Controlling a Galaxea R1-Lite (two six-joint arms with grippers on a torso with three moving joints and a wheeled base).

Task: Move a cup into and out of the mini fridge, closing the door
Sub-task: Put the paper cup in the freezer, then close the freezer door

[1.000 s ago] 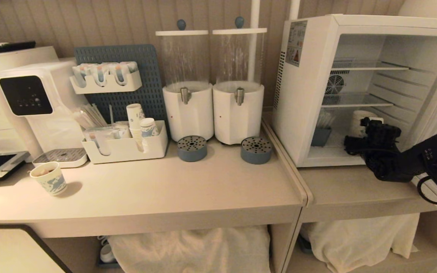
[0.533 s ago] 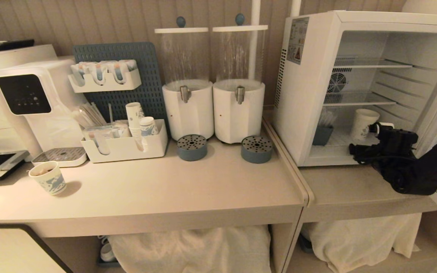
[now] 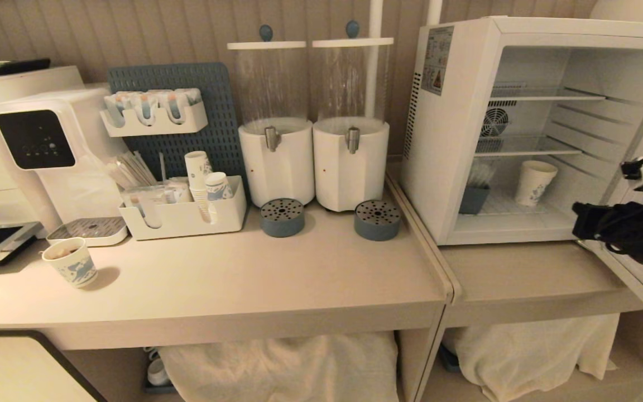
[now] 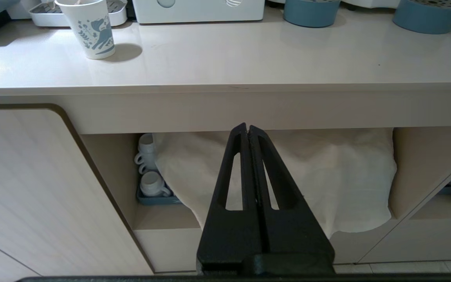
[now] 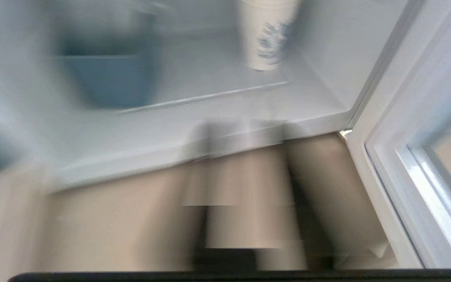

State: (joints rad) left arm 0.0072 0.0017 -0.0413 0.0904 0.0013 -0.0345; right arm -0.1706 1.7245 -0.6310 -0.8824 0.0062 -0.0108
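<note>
While the door [image 5: 417, 164] stands swung wide just beside it, the right pincer [image 3: 581, 215] hangs outside the mini fridge [image 3: 450, 139], low before its open front, fingers closing on nothing. The cup [image 3: 534, 183] stands upright on the fridge's bottom wire shelf, beyond the pincer and apart from it, with a small blue bin [image 3: 472, 200] farther along the same shelf. The left pincer [image 4: 248, 131], shut and empty, is parked below the surface [image 4: 225, 58], facing a white cloth [image 4: 327, 176].
</note>
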